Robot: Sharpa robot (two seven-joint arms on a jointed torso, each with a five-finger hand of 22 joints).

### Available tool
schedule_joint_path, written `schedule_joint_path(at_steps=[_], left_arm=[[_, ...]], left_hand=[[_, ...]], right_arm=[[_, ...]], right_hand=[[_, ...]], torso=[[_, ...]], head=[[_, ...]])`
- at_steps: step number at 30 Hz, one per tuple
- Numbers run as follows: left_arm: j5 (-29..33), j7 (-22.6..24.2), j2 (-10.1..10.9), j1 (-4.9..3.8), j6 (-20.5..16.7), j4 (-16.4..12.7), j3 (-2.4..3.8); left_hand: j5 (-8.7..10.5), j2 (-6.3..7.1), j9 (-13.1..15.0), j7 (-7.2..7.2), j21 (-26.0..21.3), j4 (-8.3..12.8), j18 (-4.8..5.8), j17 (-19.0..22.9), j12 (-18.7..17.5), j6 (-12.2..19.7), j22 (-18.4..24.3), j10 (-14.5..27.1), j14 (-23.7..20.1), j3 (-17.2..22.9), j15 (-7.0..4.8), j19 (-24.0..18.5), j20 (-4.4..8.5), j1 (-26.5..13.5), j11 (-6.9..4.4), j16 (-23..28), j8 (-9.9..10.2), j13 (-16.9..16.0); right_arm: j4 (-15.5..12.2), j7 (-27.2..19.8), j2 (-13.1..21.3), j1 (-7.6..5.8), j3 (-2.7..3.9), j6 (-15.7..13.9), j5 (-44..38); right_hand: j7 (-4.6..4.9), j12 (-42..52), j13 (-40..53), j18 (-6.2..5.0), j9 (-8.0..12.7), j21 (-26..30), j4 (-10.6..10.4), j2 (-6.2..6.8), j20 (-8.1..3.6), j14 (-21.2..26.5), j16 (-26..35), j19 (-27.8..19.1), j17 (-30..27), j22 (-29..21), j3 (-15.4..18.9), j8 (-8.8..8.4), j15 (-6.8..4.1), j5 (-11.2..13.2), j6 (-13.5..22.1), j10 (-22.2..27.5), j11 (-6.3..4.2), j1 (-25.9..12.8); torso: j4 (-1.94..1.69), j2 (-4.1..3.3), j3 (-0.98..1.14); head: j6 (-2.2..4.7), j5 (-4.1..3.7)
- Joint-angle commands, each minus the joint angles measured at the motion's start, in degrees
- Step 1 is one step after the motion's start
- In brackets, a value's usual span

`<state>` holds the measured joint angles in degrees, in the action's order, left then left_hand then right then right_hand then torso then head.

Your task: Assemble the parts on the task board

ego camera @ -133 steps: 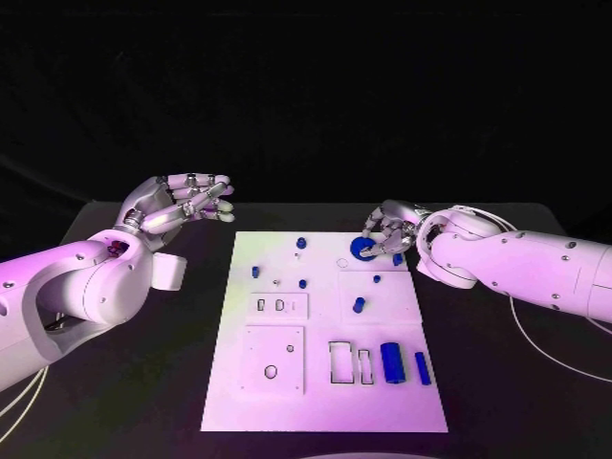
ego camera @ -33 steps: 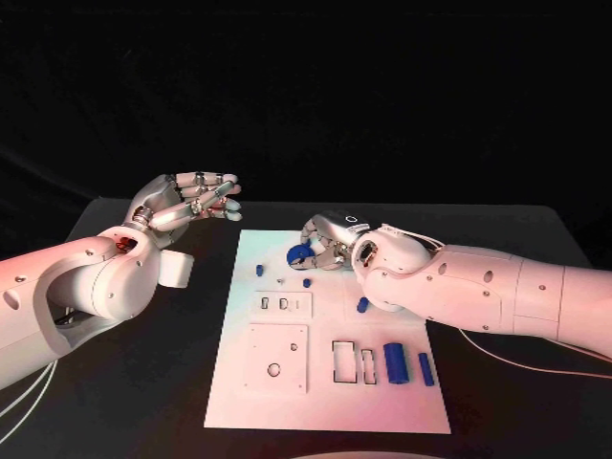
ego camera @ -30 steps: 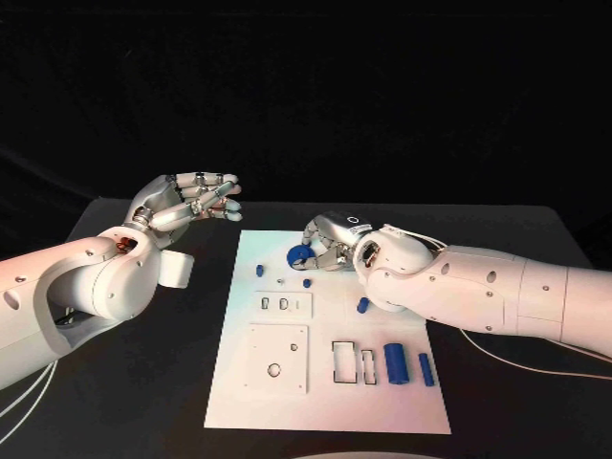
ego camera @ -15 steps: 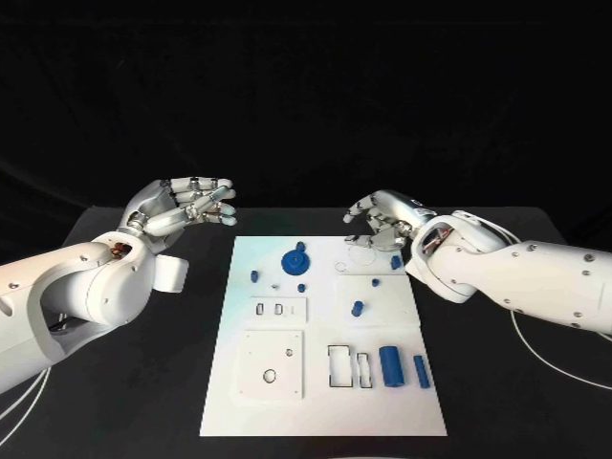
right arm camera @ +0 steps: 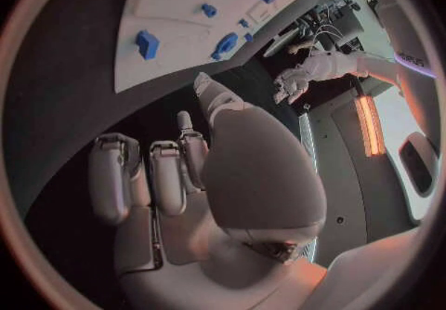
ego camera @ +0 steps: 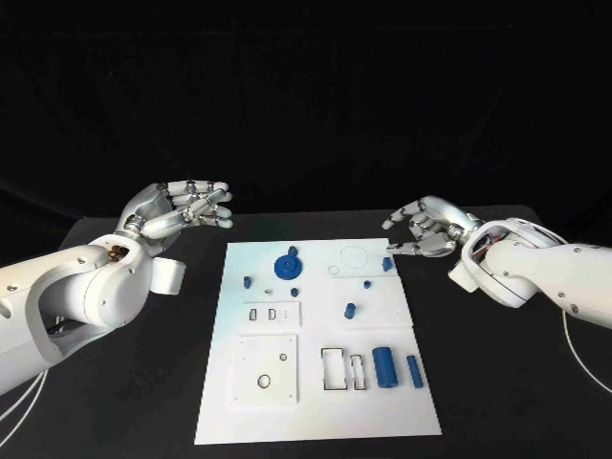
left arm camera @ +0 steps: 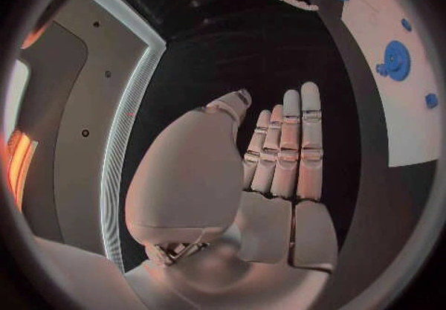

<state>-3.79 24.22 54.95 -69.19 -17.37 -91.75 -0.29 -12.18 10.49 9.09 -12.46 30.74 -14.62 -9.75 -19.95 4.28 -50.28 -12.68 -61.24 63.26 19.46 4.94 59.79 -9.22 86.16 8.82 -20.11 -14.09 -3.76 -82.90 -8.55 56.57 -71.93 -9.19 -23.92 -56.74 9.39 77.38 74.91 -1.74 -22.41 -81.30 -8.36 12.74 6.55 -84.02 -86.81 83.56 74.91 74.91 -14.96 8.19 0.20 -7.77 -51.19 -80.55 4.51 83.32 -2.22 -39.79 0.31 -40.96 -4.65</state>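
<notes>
Blue disc part (ego camera: 290,265) lies flat on the task board (ego camera: 317,382), just left of and below ctr frame, small separate peg just behind it. Right hand (ego camera: 426,232), earlier over the disc, now off board's right edge, fingers apart, empty. Left hand (ego camera: 182,206) unchanged, fingers loosely curled, holding nothing.

Blue parts (ego camera: 288,265), white task board (ego camera: 306,402)

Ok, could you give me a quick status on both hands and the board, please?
Left hand open, off the board. Right hand open, beside the task board. Blue disc lies on the board. Nothing in the way.
</notes>
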Motion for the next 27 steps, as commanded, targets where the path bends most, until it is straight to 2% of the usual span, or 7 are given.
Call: schedule_joint_path(at_steps=[1,3,5,11,14,22,27], left_arm=[[0.21,0.13,-0.19,-0.04,1.34,0.14,0.03],[0.21,0.10,-0.21,-0.04,1.36,0.22,0.03],[0.21,0.08,-0.20,-0.04,1.35,0.27,0.02],[0.21,0.04,-0.08,-0.03,1.33,0.37,0.02],[0.21,0.05,-0.05,-0.03,1.34,0.36,0.02],[0.21,0.04,0.04,-0.03,1.38,0.29,0.02],[0.21,0.01,0.14,-0.03,1.35,0.27,0.02]], left_hand=[[0.23,-0.18,-0.04,0.19,0.32,0.15,-0.65,-0.09,-0.39,-0.15,0.06,-0.32,-0.49,0.26,-0.03,0.09,-0.44,-0.31,-0.02,0.20,0.28,-0.07],[0.23,-0.18,-0.04,0.19,0.32,0.15,-0.65,-0.09,-0.39,-0.15,0.06,-0.32,-0.49,0.26,-0.03,0.09,-0.44,-0.31,-0.02,0.20,0.28,-0.07],[0.23,-0.18,-0.04,0.19,0.32,0.15,-0.65,-0.09,-0.39,-0.15,0.06,-0.32,-0.49,0.26,-0.03,0.09,-0.44,-0.31,-0.02,0.20,0.28,-0.07],[0.21,-0.17,-0.03,0.21,0.34,0.24,-0.66,-0.15,-0.38,-0.18,0.06,-0.34,-0.51,0.30,-0.04,0.09,-0.43,-0.22,-0.04,0.25,0.28,-0.07],[0.21,-0.16,-0.03,0.22,0.34,0.27,-0.66,-0.16,-0.38,-0.18,0.07,-0.34,-0.51,0.31,-0.04,0.09,-0.43,-0.20,-0.04,0.26,0.28,-0.07],[0.21,-0.16,-0.03,0.22,0.34,0.27,-0.66,-0.16,-0.38,-0.18,0.07,-0.34,-0.51,0.31,-0.04,0.09,-0.43,-0.20,-0.04,0.26,0.28,-0.07],[0.21,-0.16,-0.03,0.22,0.34,0.27,-0.66,-0.16,-0.38,-0.18,0.07,-0.34,-0.51,0.31,-0.04,0.09,-0.43,-0.20,-0.04,0.26,0.28,-0.07]], right_arm=[[1.03,-1.17,0.12,0.66,-0.06,2.46,0.14],[1.61,-0.72,0.19,1.39,-0.09,2.70,-0.70],[1.93,-0.40,0.22,1.96,-0.11,2.86,-1.20],[2.92,0.54,-0.25,3.07,-0.12,3.02,-2.25],[3.56,0.97,-0.72,3.44,-0.13,2.83,-2.55],[5.49,1.88,-2.48,4.46,-0.13,2.24,-3.16],[6.36,2.28,-3.53,4.85,-0.13,1.64,-3.28]], right_hand=[[0.13,-0.37,3.15,-0.85,0.09,0.07,0.29,0.18,0.02,-3.65,0.10,-0.41,5.65,8.28,0.08,-0.33,0.22,0.29,0.53,0.52,0.07,0.54],[0.20,-0.41,3.10,-0.86,0.14,0.14,0.23,0.26,0.04,-3.68,0.08,-0.43,5.75,8.24,0.28,-0.53,0.27,0.30,0.80,0.53,0.13,0.41],[0.23,-0.38,3.12,-0.84,0.14,0.09,0.08,0.31,0.07,-3.72,0.04,-0.36,5.89,8.30,0.57,-0.60,0.31,0.32,0.86,0.49,0.17,0.16],[0.22,0.04,3.45,-0.73,0.07,-0.25,-0.36,0.27,0.13,-3.88,-0.17,-0.01,6.50,8.60,1.29,-0.58,0.35,0.32,0.65,0.12,0.19,-0.43],[0.19,0.14,3.53,-0.71,0.03,-0.30,-0.52,0.24,0.13,-3.91,-0.20,0.04,6.57,8.64,1.53,-0.55,0.35,0.31,0.53,0.03,0.17,-0.61],[0.16,0.25,3.59,-0.69,-0.02,-0.35,-0.82,0.20,0.13,-3.95,-0.26,0.13,6.74,8.70,2.00,-0.50,0.33,0.31,0.36,-0.07,0.15,-0.92],[0.05,0.66,3.93,-0.61,-0.14,-0.63,-1.16,-0.47,0.09,-4.02,-0.34,0.41,6.97,8.95,2.06,-0.33,0.26,0.24,-0.12,-0.41,0.05,-0.98]], torso=[[0.10,0.03,0.17],[-0.07,0.03,0.06],[-0.12,-0.02,0.08],[0.10,-0.02,0.00],[0.10,0.00,-0.03],[0.05,-0.02,0.05],[0.03,-0.03,0.05]], head=[[-0.09,-0.18],[-0.18,-0.36],[-0.18,-0.43],[-0.33,-0.31],[-0.44,-0.21],[-0.72,-0.01],[-0.84,0.11]])
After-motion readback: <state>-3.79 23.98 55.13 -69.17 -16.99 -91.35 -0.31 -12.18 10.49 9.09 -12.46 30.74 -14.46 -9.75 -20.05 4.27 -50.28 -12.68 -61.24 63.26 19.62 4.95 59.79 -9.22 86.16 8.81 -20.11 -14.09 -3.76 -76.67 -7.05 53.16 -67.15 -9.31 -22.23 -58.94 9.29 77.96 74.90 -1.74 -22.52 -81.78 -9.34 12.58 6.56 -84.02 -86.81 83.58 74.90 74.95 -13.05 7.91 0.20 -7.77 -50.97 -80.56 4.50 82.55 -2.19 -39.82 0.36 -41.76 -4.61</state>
